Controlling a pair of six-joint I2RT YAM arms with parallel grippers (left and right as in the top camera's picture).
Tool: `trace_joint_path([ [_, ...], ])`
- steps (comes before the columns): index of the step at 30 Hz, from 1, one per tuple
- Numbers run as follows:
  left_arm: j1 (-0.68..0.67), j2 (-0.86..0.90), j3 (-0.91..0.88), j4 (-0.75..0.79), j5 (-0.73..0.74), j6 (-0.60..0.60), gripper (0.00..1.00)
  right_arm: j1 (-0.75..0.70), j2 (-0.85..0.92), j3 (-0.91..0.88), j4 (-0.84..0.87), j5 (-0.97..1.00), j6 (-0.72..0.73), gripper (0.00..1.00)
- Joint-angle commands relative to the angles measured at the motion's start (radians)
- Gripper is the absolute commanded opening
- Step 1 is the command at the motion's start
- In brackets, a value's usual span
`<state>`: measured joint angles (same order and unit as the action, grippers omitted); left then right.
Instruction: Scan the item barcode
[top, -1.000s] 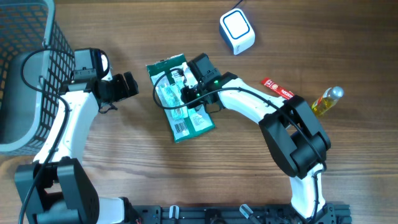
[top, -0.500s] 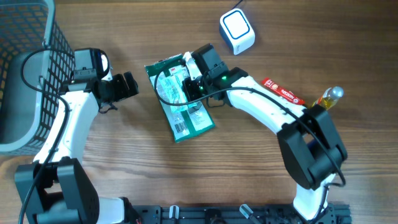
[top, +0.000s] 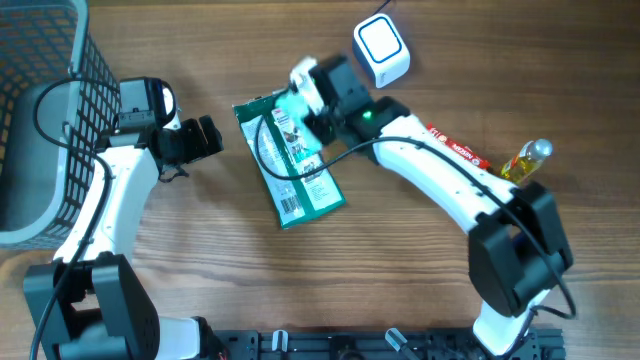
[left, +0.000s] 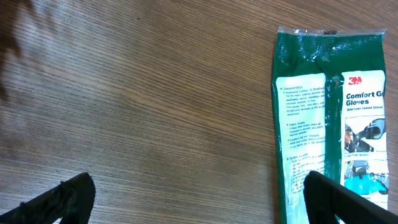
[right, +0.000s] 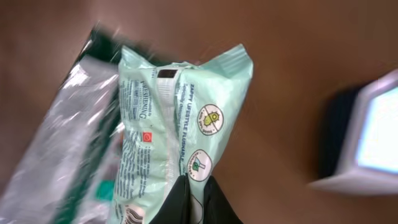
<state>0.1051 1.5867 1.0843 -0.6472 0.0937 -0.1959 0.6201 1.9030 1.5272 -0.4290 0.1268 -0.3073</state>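
Two packs: green gloves pack (top: 300, 185) flat on table (top: 400, 260); smaller mint pouch (right: 174, 118) held above it, nr scanner (top: 381, 50). R gripper (right: 194, 196) pinches pouch edge; L gripper (left: 199, 199) spread wide, empty. Pouch prob light, floppy, slick film, so grip crimped seam.

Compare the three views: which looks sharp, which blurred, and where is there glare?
Left wrist: sharp, print on the green glove packet legible. Right wrist: blurred, scanner smeared, glare on the packet's edge, pale pouch fairly readable. Overhead: mostly crisp, pouch slightly smeared.

Mint-green pouch (right: 180, 118), dark green glove pack (left: 329, 112), wood-grain table (left: 155, 93)
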Motion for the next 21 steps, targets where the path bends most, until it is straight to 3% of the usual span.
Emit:
trace_joint_path([
  [1, 0.004, 0.007, 0.012, 0.003, -0.010, 0.006, 1.00, -0.011, -0.053, 0.056, 0.075, 0.291, -0.488, 0.04],
  [4, 0.004, 0.007, 0.012, 0.003, -0.010, 0.006, 1.00, -0.056, -0.031, 0.056, 0.180, 0.349, -0.590, 0.04],
  [7, 0.004, 0.007, 0.012, 0.003, -0.010, 0.006, 1.00, -0.121, 0.000, 0.056, 0.277, 0.354, -0.609, 0.04],
  [12, 0.004, 0.007, 0.012, 0.003, -0.010, 0.006, 1.00, -0.184, 0.097, 0.056, 0.575, 0.445, -0.615, 0.04],
  [17, 0.004, 0.007, 0.012, 0.003, -0.010, 0.006, 1.00, -0.201, 0.243, 0.056, 0.849, 0.592, -0.803, 0.04],
  [21, 0.004, 0.007, 0.012, 0.003, -0.010, 0.006, 1.00, -0.201, 0.325, 0.056, 0.900, 0.615, -0.902, 0.04],
])
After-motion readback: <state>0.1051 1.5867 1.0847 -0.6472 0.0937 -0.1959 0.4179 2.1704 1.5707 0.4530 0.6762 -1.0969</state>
